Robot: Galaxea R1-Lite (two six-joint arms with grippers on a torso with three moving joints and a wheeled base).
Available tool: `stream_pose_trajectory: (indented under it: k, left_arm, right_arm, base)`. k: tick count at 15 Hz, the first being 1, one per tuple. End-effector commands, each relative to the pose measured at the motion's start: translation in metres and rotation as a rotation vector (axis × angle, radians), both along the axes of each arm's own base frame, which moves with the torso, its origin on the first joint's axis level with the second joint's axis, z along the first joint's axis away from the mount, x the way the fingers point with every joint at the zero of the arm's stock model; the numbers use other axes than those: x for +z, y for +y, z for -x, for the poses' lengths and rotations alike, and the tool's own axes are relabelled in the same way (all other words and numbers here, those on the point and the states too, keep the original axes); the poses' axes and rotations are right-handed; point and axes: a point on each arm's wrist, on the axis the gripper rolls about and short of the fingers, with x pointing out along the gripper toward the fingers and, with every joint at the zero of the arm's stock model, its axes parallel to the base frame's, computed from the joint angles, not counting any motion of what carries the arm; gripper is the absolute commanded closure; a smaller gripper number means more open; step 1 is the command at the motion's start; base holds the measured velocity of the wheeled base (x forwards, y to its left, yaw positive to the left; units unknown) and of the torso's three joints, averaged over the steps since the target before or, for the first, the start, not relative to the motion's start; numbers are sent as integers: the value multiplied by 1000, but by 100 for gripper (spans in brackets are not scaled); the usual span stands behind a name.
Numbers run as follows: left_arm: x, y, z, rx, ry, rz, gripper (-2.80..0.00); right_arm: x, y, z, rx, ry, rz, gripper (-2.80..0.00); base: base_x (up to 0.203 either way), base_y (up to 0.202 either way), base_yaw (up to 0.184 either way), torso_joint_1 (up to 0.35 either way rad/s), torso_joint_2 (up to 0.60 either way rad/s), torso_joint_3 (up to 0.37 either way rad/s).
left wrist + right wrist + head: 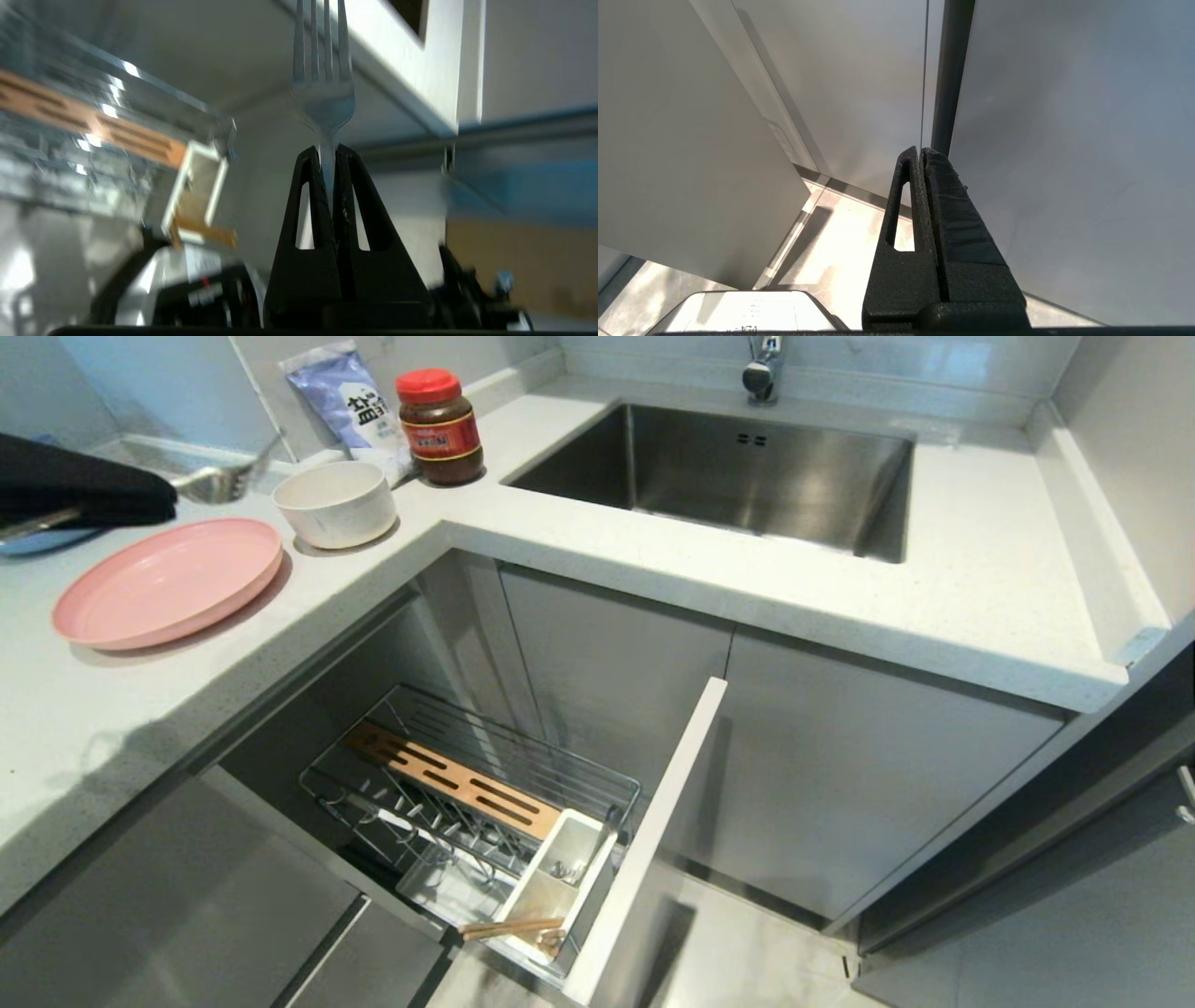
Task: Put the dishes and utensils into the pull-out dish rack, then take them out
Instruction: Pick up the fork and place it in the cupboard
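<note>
Fork (322, 93) handling governs this step. We hold it in the left gripper (328, 161), jaws shut on the neck just below the tines, so the tines project ahead of the fingertips and the handle runs back out of sight between the fingers. In the head view the gripper (140, 495) hangs above the counter with the tines (219, 483) pointing away from it, the bowl (336, 502) just past them and the plate (168, 581) below and beside the gripper.

We judge the fork light, rigid and smooth. Polished metal gives little friction, and a pinch this near the head leaves the long handle free to swing, so we expect it to pivot or slide if we move sharply. A grip nearer mid-handle would balance better; with the present hold we recommend slow wrist turns.

The rack (485, 784) stands pulled out, well below and ahead of the gripper. Its caddy (560, 877) sits at the end nearest the front panel (653, 840), with the chopsticks (512, 928) lying across its near end. The fork should go in there, handle or tines first as the opening allows, and we should release it low to avoid a bounce.

We judge the plate broad, stiff and awkward, best taken by the rim. The bowl is likewise a rim grip, and it may chip if knocked.

The right gripper (922, 154) is parked beside cabinet panels, jaws closed and empty.
</note>
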Motion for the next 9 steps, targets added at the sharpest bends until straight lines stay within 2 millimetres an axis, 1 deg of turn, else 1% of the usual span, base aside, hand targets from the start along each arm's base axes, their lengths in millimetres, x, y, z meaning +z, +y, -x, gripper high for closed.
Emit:
stream_pose_trajectory:
  k: [1, 3, 4, 6, 9]
  left_arm:
    - [-17, -23, 6, -86, 126, -68, 0]
    - [-41, -37, 1, -117, 337, -182, 0]
    - [-48, -42, -3, -129, 400, -221, 0]
    - [-64, -54, -22, -136, 518, -291, 0]
    - [-88, -69, -54, -108, 635, -374, 0]
  right_arm:
    - [0, 0, 0, 0, -2, 0, 0]
    - [0, 0, 0, 0, -1, 0, 0]
    - [0, 0, 0, 0, -3, 0, 0]
    - [0, 0, 0, 0, -3, 0, 0]
    - [0, 0, 0, 0, -1, 0, 0]
  base:
    - [0, 0, 0, 0, 0, 0]
    - [0, 0, 0, 0, 0, 0]
    - [0, 0, 0, 0, 0, 0]
    - [0, 0, 0, 0, 0, 0]
    - [0, 0, 0, 0, 0, 0]
